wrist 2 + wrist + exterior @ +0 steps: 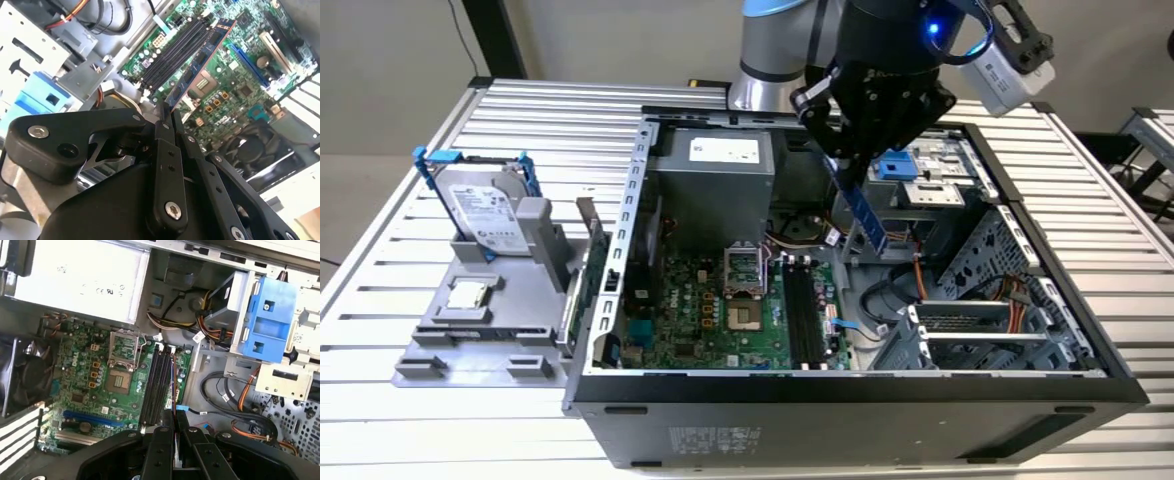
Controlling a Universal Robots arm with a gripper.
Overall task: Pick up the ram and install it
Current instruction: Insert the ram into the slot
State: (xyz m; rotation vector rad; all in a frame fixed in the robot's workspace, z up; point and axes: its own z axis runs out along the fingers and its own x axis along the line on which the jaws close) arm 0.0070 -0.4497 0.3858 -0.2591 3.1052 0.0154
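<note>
A slatted metal counter (547,110) carries an open computer case (854,388) lying on its side, with its inside facing up. The arm (774,50) comes down into the case from twelve o'clock in the exterior view.

Inside the case, a grey power supply (720,165) sits at twelve o'clock of the green motherboard (700,310). A blue drive bracket (267,320) lies at about three o'clock of the power supply in the exterior view.

On the counter at nine o'clock of the case stands a grey holder (520,335). It carries an upright hard drive (487,210) in a blue frame.

The claw (851,155) is clenched on the upper end of the ram (861,215), which shows in both wrist views pinched between the two black fingers (170,150). The ram hangs tilted over the inside of the case, its free end pointing down toward the board. It is not seated.

The black memory slots (803,315) lie at about seven o'clock of the ram's lower end in the exterior view, apart from it. In the first wrist view the ram (173,385) appears edge-on just beside these slots (156,385).

A small square processor chip (467,294) rests on the holder at six o'clock of the hard drive.
</note>
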